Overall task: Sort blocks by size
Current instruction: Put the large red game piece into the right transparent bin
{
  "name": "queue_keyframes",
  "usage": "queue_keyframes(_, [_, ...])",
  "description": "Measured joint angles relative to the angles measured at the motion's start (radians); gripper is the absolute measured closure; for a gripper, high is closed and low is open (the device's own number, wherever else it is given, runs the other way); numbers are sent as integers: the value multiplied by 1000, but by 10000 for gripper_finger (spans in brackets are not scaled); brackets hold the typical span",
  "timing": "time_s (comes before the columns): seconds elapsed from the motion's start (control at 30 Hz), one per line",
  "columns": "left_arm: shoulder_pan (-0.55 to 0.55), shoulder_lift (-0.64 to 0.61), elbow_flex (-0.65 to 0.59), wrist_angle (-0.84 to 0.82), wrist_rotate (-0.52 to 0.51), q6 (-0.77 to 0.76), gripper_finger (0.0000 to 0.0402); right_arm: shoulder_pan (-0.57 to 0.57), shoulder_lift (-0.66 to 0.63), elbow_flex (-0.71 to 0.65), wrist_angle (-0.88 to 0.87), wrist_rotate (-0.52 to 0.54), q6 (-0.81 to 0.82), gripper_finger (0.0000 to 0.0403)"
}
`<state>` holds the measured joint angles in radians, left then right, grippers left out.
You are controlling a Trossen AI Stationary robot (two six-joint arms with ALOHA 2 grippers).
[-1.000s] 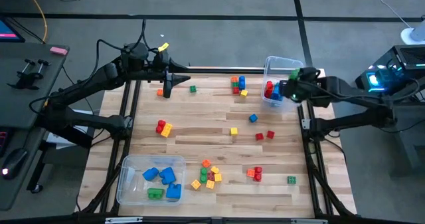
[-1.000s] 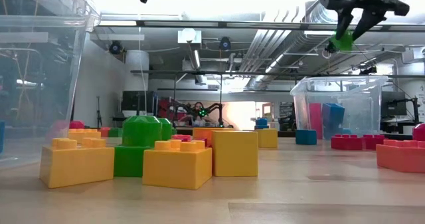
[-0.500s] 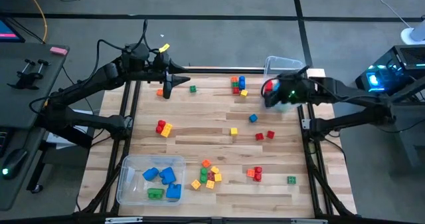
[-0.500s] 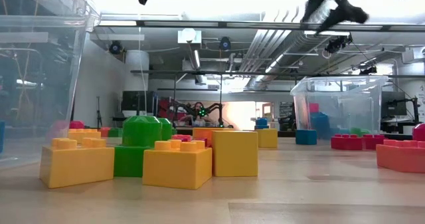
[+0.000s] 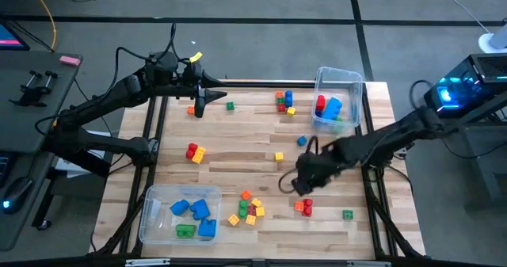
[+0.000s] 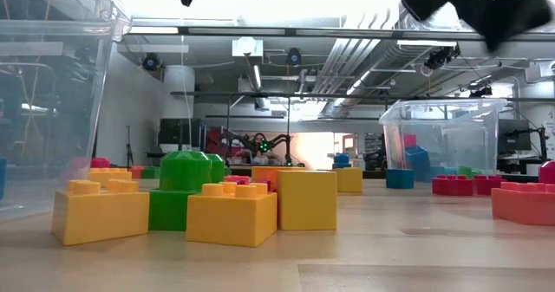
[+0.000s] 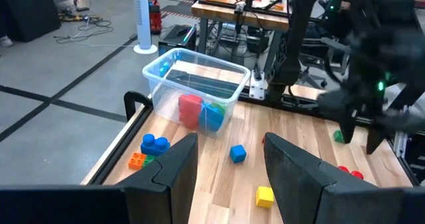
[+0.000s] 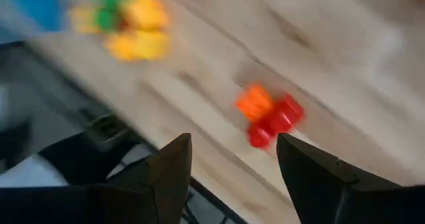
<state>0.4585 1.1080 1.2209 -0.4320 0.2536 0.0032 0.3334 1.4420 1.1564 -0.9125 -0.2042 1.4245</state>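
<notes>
Hovering with fingers apart and empty, the right gripper [image 5: 295, 184] has swung from the far bin [image 5: 353, 78] to just beside the red-and-orange blocks [image 5: 303, 207], whose pair lies diagonally ahead of it.

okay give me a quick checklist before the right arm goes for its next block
1. Right gripper open and empty: ok.
2. Target in sight, the red and orange blocks ahead of its fingers: ok.
3. Gripper lined up squarely over them: cannot tell, the view is smeared.
4. Left gripper parked at the far left edge, out of the way: ok.
5. Far bin upright, with room left: ok.
6. Near bin upright on the table: ok.
</notes>
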Motion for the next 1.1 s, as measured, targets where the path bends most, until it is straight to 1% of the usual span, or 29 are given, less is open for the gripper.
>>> queue_keyframes(0.17, [0,0,0,0,0,1,241,68,135,0,-39,-2,296,186])
queue_keyframes(0.33, [0,0,0,-1,0,44,241,104,234,0,-3,1,471,186])
queue_keyframes(0.5, [0,0,0,-12,0,99,241,115,300,0,2,0,562,186])
queue_keyframes(0.7, [0,0,0,-20,0,113,241,114,341,0,5,16,620,186])
queue_keyframes(0.83, [0,0,0,-21,0,127,241,114,351,-1,9,21,645,186])
queue_keyframes(1.1, [0,0,0,-21,0,132,241,114,352,-50,44,20,699,186])
